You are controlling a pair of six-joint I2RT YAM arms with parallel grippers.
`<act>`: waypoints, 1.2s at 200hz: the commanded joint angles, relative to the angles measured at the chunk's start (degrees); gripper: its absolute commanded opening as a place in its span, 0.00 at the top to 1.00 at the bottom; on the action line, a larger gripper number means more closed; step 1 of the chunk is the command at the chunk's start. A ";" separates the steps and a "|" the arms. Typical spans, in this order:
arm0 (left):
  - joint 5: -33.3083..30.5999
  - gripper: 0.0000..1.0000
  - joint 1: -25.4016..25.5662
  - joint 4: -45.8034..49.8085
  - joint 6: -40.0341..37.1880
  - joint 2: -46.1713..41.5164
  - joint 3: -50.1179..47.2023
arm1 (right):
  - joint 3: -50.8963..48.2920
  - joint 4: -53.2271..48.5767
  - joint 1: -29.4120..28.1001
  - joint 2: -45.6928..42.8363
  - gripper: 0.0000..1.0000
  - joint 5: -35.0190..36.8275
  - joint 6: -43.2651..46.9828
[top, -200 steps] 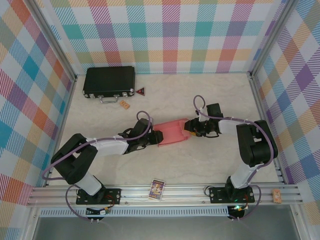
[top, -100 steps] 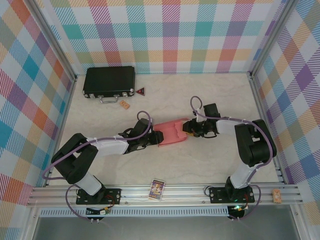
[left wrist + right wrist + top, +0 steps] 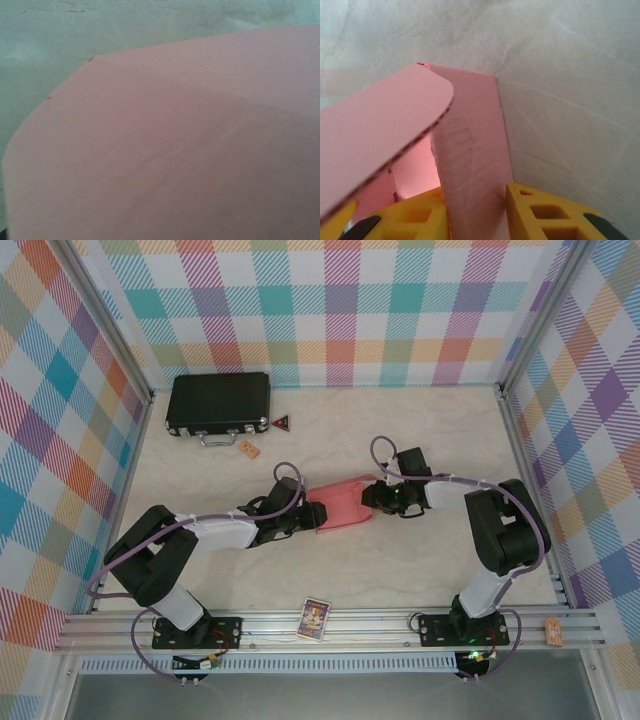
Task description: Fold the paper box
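Well behind the paper box point(image 3: 343, 502) — a black case point(image 3: 218, 403).

No text, number or brand can be read anywhere. In the top view a small red and dark triangular sign point(image 3: 282, 422) lies just beside the black case point(image 3: 218, 402), but its marking is too small to make out. A small orange tag point(image 3: 248, 448) lies near it, with only dots visible. A printed card point(image 3: 314, 618) on the front rail point(image 3: 400, 624) shows a colourful picture inside a pale border, and its details are too fine to read.
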State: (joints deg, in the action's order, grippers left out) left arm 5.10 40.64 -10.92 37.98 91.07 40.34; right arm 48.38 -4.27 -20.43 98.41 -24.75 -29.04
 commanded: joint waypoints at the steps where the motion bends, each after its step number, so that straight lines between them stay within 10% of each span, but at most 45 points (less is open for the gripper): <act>1: 1.80 0.56 -0.70 -1.22 0.74 0.85 0.91 | 0.75 -3.52 -1.92 -1.03 0.71 6.37 -0.18; 110: -1.35 0.37 -0.82 2.40 -2.42 -4.09 1.57 | 1.71 -6.49 -4.38 -2.17 0.73 15.84 -0.13; 240: 5.17 0.52 -1.38 -1.42 -0.91 3.64 3.28 | 3.73 -9.45 -5.56 -0.57 0.82 19.76 1.26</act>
State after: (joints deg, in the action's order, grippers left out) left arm 8.19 39.81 -10.98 36.49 93.08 42.30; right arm 50.81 -11.70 -25.15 97.12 -6.57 -28.69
